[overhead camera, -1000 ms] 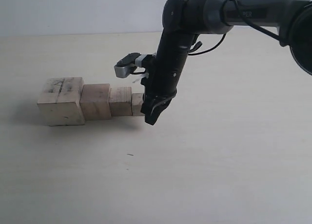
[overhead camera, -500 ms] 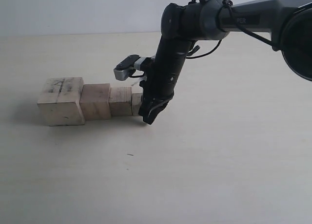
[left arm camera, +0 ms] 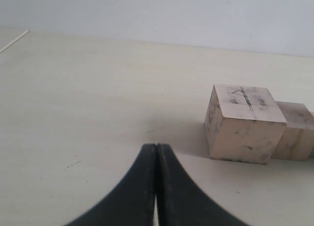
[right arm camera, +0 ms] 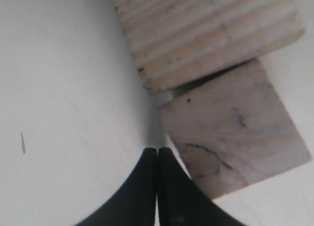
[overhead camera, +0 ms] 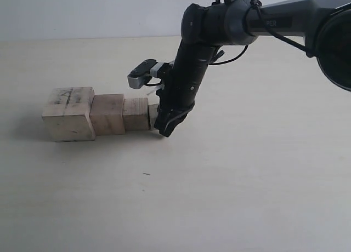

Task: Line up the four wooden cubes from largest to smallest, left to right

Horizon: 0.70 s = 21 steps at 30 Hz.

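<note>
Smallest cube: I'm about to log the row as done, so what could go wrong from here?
The shut right pincer sits right at the smallest cube, apparently touching it, so a push could twist it or shove the third cube out of line. Pulling away carelessly might drag it off the row.

Probably a robotics lab, bare pale desk, plain white wall along the top, black robot arm at upper right
</note>
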Available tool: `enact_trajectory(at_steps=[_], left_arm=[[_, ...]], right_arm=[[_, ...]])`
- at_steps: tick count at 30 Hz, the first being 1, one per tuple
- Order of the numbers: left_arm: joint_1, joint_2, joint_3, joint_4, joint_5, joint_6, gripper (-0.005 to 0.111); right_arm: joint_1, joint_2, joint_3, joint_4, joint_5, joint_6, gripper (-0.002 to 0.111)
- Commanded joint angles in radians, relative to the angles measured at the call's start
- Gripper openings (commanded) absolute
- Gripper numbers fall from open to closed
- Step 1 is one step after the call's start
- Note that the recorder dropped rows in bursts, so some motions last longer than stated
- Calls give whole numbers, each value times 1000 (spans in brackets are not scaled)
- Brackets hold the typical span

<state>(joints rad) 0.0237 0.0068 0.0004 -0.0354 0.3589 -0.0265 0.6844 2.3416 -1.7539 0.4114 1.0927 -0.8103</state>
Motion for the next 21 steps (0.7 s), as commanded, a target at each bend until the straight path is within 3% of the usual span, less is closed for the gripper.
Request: enact_trajectory(at_steps=[1,13,16,21], left_arm=[[-5,-7,0,-1,-7,-8,0],[-5,-7,0,-1,-7,-8,0],[-5,-7,0,-1,-7,-8,0],[-5,-7,0,-1,-7,-8,0]], right_arm=[[1,-3,2,25,-8,-4,0],[1,-3,2,45,34,-17,0],[-1,-33,2,-60,128,43,0],[-1,-50,2,-219,48,190,0]])
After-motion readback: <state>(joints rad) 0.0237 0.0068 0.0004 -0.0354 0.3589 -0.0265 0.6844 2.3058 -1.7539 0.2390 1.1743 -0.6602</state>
